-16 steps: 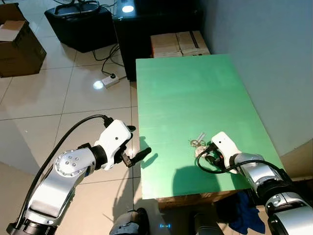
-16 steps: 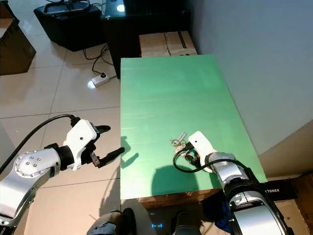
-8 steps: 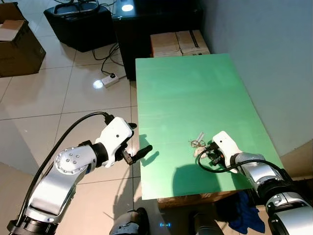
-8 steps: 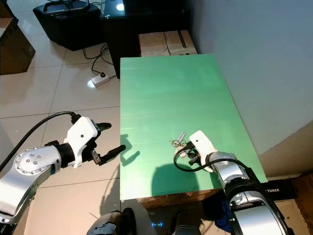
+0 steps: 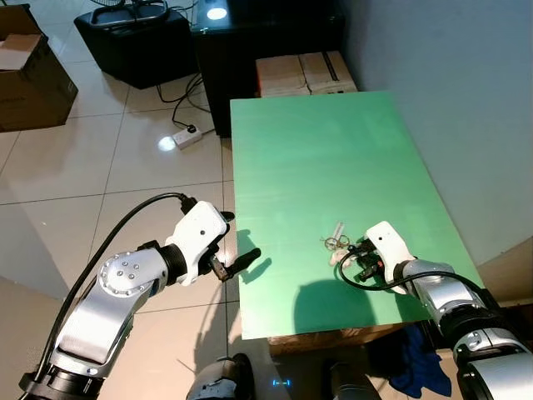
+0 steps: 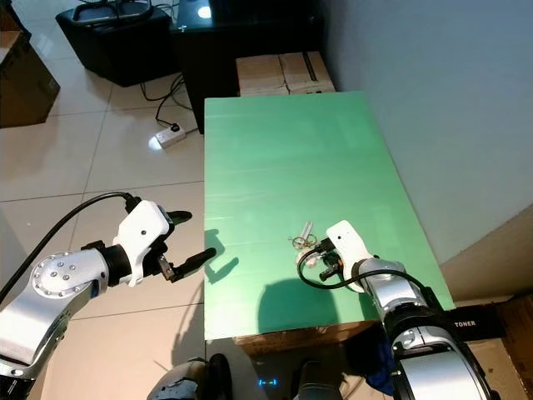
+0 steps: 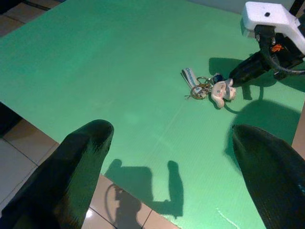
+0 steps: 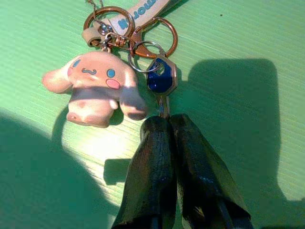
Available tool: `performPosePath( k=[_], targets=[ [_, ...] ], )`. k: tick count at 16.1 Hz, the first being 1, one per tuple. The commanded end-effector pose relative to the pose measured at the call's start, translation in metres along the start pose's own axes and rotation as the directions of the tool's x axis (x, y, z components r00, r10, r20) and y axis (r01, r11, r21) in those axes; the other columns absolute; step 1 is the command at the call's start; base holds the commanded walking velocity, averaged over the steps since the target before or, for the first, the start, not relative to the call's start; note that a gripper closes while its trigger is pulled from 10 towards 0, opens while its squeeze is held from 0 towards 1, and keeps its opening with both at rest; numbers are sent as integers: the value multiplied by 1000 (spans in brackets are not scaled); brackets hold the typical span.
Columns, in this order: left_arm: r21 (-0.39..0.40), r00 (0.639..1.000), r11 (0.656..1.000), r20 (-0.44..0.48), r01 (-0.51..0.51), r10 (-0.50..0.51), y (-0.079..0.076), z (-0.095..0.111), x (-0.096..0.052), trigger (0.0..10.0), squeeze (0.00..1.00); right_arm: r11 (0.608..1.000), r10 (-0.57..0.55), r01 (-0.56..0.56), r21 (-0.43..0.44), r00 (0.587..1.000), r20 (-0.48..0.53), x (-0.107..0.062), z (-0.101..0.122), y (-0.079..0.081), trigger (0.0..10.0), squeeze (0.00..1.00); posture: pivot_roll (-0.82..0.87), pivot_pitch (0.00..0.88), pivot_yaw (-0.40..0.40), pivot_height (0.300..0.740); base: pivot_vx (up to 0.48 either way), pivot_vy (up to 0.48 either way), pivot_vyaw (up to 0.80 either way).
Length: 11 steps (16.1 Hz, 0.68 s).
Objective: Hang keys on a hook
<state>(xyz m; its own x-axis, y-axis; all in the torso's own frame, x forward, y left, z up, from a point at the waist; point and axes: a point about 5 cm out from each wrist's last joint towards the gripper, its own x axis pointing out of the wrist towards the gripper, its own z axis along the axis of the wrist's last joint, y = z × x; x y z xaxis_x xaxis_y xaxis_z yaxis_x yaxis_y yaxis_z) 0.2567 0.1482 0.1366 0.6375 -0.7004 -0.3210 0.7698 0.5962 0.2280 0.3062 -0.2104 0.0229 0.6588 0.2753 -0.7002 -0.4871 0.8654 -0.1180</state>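
Note:
A key bunch [image 5: 336, 244] lies on the green table [image 5: 316, 158] midway across, toward the front. It has a pale plush-dog charm [image 8: 95, 88], copper rings, a strap and a blue-headed key [image 8: 161, 78]. My right gripper [image 8: 166, 121] rests low on the table at the near right side of the bunch, its two black fingers shut on the blade of that key. The same grip appears in the left wrist view, with the right gripper [image 7: 240, 75] touching the key bunch [image 7: 209, 87]. My left gripper [image 5: 237, 237] hovers open off the table's left edge, holding nothing.
A grey wall [image 5: 450, 100] runs along the table's right side. Behind the table stand a black cabinet [image 5: 266, 42] and flat cardboard boxes [image 5: 304, 73]. On the tiled floor to the left are a power strip [image 5: 187, 137], a black speaker [image 5: 137, 42] and a brown box [image 5: 29, 75].
My right wrist has shifted a little to the right over the table. The left gripper has drifted slightly toward the table edge. The keys lie in the same spot.

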Motion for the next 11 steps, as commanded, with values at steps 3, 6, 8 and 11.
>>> performPosePath(
  k=[3, 6, 8, 11],
  targets=[
    [6, 1000, 1000, -2, 1, -1, 0, -3, 2, 10000, 0, 997, -5, 2, 78, 999, 34, -1, -3, 1, 0, 0, -89, 170, 75, 740, 0, 0, 0],
    [0, 1000, 1000, 7, -24, 24, -2, -7, 5, 10000, 0, 986, -94, 70, 150, 983, 155, -8, 6, -8, 0, 0, -95, 119, 62, 740, 0, 0, 0],
    [0, 999, 999, 12, -37, 37, -3, -9, 6, 10000, 0, 981, -133, 93, 173, 964, 232, -14, 16, -11, 0, 0, -99, 103, 59, 740, 0, 0, 0],
    [13, 996, 997, 26, -80, 80, 0, -8, 13, 10000, 0, 982, -156, 102, 160, 913, 377, -30, 39, -6, 0, 0, -118, 57, 58, 740, 0, 0, 0]
  ],
)
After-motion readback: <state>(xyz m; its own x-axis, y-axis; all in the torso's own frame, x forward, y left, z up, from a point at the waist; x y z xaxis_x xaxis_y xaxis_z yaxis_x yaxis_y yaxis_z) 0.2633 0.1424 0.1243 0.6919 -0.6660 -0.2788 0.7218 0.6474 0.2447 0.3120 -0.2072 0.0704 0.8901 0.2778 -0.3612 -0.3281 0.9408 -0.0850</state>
